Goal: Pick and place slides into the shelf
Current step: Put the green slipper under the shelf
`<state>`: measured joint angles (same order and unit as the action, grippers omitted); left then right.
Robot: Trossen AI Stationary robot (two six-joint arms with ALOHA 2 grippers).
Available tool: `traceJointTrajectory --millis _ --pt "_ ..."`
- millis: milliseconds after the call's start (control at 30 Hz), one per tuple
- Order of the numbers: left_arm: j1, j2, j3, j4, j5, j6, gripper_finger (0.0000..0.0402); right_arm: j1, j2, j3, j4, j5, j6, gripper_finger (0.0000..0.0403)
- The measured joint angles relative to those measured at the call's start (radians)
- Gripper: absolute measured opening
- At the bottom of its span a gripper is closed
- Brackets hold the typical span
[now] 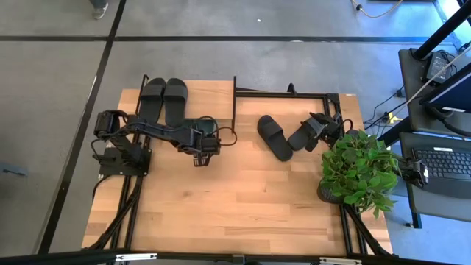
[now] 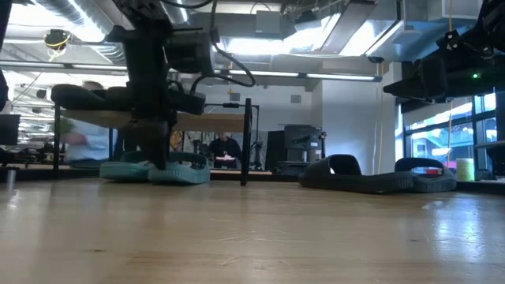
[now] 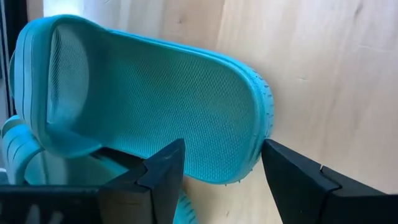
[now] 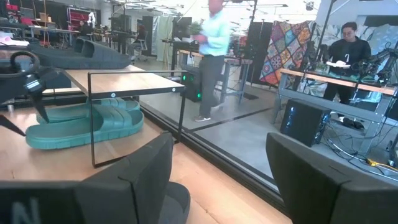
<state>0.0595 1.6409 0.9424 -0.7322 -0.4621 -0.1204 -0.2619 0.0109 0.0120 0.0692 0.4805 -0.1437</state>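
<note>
Two sage green slides (image 2: 154, 170) lie side by side on the table under the shelf's wood top board (image 1: 210, 94). In the left wrist view one green slide (image 3: 155, 99) lies sole down, the other (image 3: 12, 149) beside it. My left gripper (image 3: 221, 165) hangs open above the first slide's rounded end, pointing steeply down. Two black slides (image 1: 163, 96) rest on the top board. Two more black slides (image 1: 274, 137) (image 1: 300, 137) lie on the table at mid right. My right gripper (image 4: 217, 180) waits open and level beside them.
A potted leafy plant (image 1: 358, 168) stands at the table's right edge. The shelf's thin black frame post (image 2: 247, 142) stands between the green and the black slides. Bare tabletop (image 1: 243, 213) stretches across the near half. People move about in the room behind.
</note>
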Motion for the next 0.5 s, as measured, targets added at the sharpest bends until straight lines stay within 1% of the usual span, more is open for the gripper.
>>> traceJointTrajectory --millis 233,500 --pt "0.042 0.0 0.0 0.003 -0.058 0.0 0.0205 0.0 0.0 0.0 0.0 0.0 0.0 0.0257" --pt "0.077 0.0 0.0 0.004 -0.05 0.0 0.0205 0.0 0.0 0.0 0.0 0.0 0.0 0.0257"
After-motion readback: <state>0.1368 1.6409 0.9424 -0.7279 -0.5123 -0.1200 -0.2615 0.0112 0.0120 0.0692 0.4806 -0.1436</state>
